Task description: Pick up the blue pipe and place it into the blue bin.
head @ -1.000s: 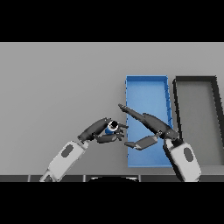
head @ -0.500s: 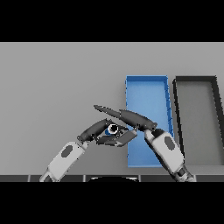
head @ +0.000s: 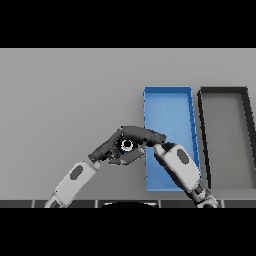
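Peeking between right hand (head: 142,134) and left hand (head: 107,150), blue pipe (head: 126,145).

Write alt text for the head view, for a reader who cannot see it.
Both dark hands meet around a small blue pipe above the grey table, the left hand from the lower left and the right hand reaching over it. Just right of them lies an open blue bin, with a black bin beside it.
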Robot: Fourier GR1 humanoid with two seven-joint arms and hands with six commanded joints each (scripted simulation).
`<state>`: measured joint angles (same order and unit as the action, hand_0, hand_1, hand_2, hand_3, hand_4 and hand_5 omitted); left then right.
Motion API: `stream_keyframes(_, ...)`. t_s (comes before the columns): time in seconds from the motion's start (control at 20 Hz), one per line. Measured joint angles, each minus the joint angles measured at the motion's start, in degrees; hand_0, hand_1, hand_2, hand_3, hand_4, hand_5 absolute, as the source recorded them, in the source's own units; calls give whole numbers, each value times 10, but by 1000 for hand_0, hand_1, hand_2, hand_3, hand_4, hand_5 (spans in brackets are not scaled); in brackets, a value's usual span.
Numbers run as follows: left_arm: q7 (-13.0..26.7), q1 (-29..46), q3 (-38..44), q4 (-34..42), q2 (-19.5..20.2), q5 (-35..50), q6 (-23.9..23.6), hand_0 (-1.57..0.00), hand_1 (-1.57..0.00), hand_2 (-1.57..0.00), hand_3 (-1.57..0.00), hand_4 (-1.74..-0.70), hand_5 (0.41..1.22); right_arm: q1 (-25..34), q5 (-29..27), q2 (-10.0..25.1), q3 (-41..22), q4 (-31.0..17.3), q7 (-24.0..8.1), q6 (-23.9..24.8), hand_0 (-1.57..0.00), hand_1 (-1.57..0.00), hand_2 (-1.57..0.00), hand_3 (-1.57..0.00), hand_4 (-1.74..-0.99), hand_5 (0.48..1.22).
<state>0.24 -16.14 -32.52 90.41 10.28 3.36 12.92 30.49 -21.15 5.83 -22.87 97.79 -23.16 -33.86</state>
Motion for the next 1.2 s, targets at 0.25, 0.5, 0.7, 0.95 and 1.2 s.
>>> stream_keyframes(0.25,-34,9,13,-6,-16,26,6,-1464,-1455,-1372,-1438,-1713,1221,-13,48,2,-12,11,64,2,-1479,-1477,-1482,-1442,-1457,1092)
stream_keyframes(0.5,-36,8,18,4,-7,34,8,-1157,-1083,-977,-1066,-1535,1221,-4,29,3,1,8,63,10,-1541,-1540,-1542,-1529,-1483,1179)
stream_keyframes(0.7,-52,-10,-3,-2,26,-30,41,-473,-443,-399,-436,-1143,1187,-12,29,-9,2,14,37,7,-1559,-1558,-1559,-1554,-1491,1204)
stream_keyframes(0.95,-47,-7,-2,-10,32,-63,33,-154,-145,-130,-142,-942,785,-15,35,-29,12,20,63,-5,-1567,-1567,-1567,-1565,-1496,1215)
stream_keyframes(1.2,-27,-11,3,-21,28,-65,26,-50,-47,-42,-46,-887,617,-17,43,-28,14,22,59,-8,-1570,-1570,-1570,-1569,-1491,1219)
